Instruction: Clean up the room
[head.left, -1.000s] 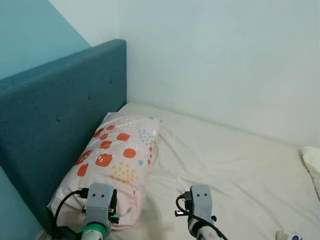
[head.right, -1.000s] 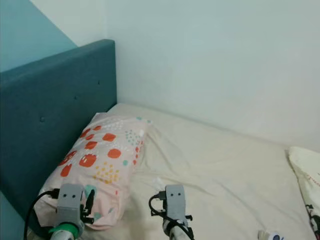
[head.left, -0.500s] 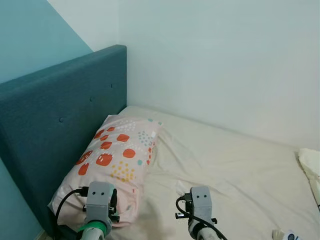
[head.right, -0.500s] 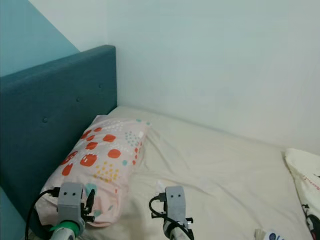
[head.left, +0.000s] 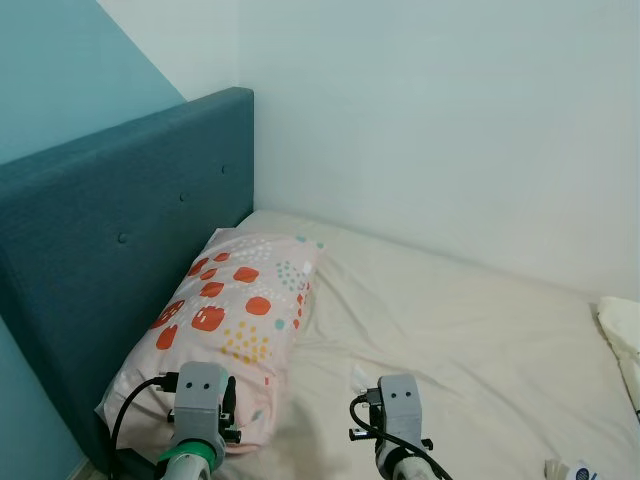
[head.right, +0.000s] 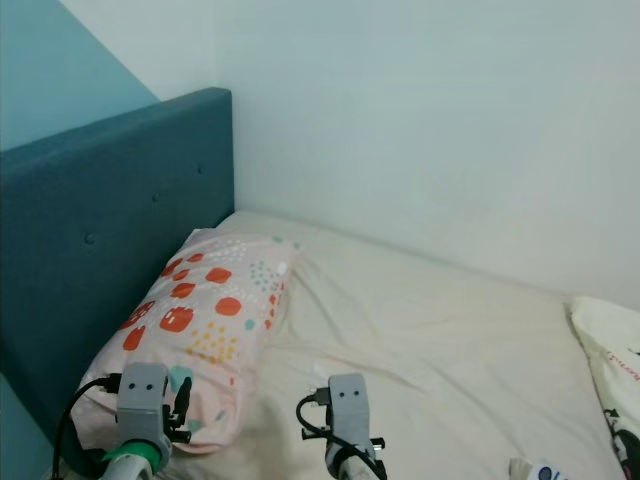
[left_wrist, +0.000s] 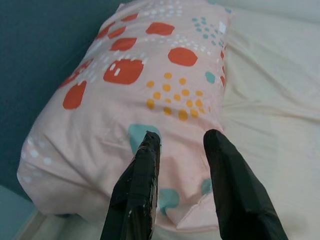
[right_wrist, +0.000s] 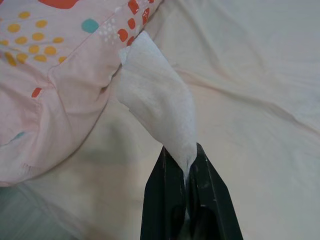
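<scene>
My right gripper (right_wrist: 186, 162) is shut on a white tissue (right_wrist: 155, 102), which sticks out from its fingertips above the cream bedsheet (head.left: 470, 320). The tissue's tip (head.left: 358, 374) shows just ahead of the right wrist (head.left: 398, 402) at the bottom of the head views. My left gripper (left_wrist: 181, 142) is open, hovering just over the near end of a pink pillow (head.left: 235, 315) printed with red strawberries and coloured dots. That pillow lies along the teal headboard (head.left: 110, 260) on the left.
A pale wall (head.left: 450, 130) runs behind the bed. At the right edge lies part of a second cream pillow (head.right: 608, 355). A small white and blue object (head.left: 575, 470) sits on the sheet at the bottom right.
The camera has shifted slightly, so the scene sits a little differently. The right wrist has sunk a little lower in the picture. The tissue stays in the right gripper.
</scene>
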